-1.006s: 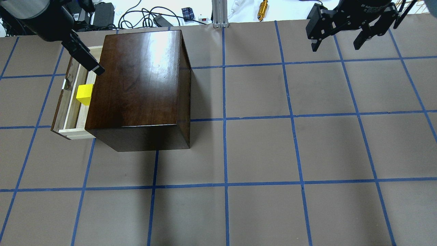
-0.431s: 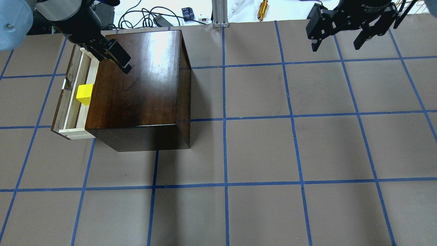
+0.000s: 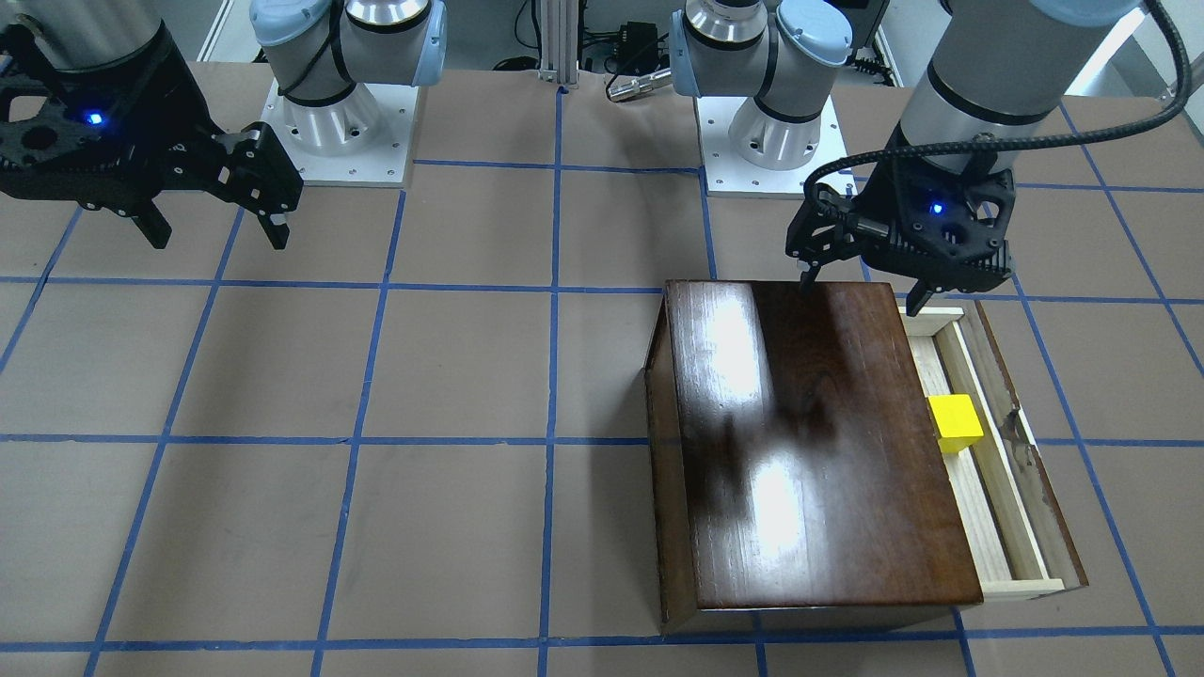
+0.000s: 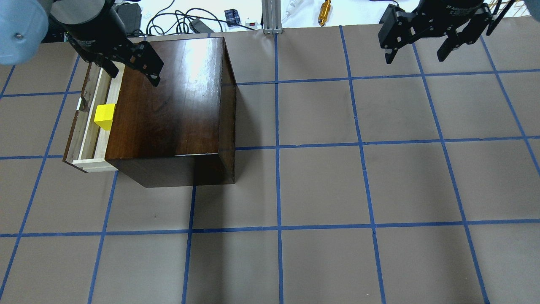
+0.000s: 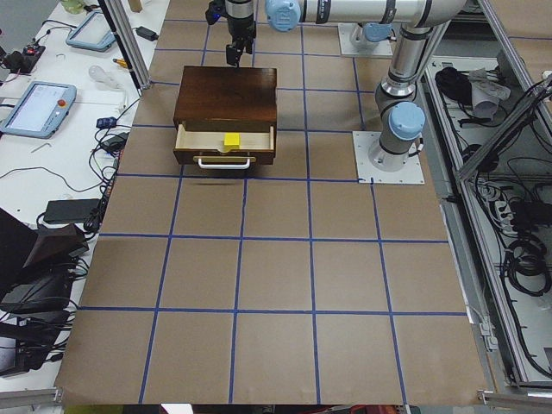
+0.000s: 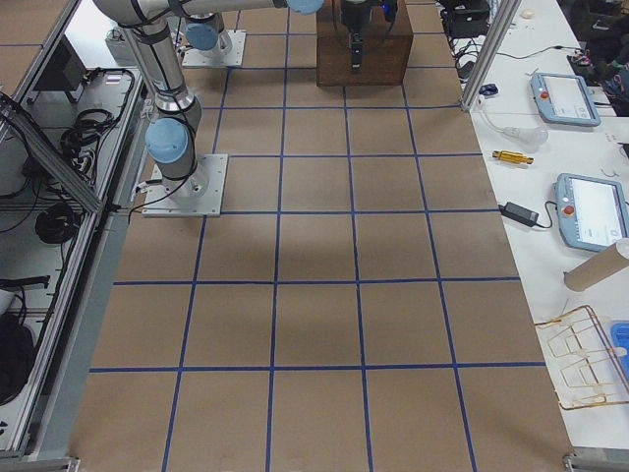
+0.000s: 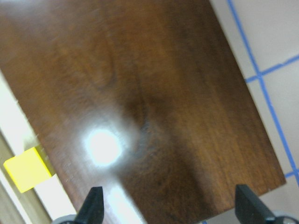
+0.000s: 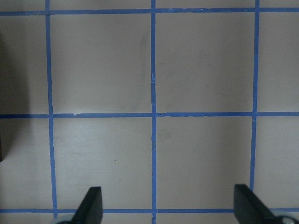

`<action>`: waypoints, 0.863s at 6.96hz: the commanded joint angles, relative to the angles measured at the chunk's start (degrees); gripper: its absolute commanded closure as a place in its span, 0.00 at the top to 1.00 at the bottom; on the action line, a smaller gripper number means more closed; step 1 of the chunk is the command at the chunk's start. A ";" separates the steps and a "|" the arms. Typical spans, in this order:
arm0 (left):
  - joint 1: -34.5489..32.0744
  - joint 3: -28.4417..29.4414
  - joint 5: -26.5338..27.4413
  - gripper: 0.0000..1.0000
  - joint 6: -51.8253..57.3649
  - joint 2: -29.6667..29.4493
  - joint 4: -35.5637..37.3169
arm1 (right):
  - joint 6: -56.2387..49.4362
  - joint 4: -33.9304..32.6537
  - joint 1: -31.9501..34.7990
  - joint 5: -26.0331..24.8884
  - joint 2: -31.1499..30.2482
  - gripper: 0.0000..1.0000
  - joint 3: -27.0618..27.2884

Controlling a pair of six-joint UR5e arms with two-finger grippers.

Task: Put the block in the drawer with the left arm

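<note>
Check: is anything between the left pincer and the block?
Nothing visible. The block lies uncovered in the open drawer, close against the box. The left pincer hangs open over the box top beside the drawer's end, apart from the block, with only air between them.

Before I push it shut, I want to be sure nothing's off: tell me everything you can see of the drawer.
The drawer is a long, narrow pale-wood tray with a dark brown, scuffed front panel carrying a pale bar handle. It stands partly pulled out of the glossy dark box, level. The yellow block sits inside it about mid-length, close against the box's edge. Nothing else is seen touching it.
</note>
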 commanded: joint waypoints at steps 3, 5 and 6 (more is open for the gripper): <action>-2.05 0.28 0.15 1.00 -13.15 3.06 -4.50 | 0.00 0.00 0.04 -0.06 0.00 1.00 0.00; -1.26 0.02 -2.90 1.00 -13.16 4.12 -6.81 | 0.00 0.00 0.04 -0.06 0.00 1.00 0.00; -1.35 -0.24 -2.23 1.00 -12.98 4.30 -6.64 | 0.00 0.00 0.04 0.03 0.00 1.00 0.00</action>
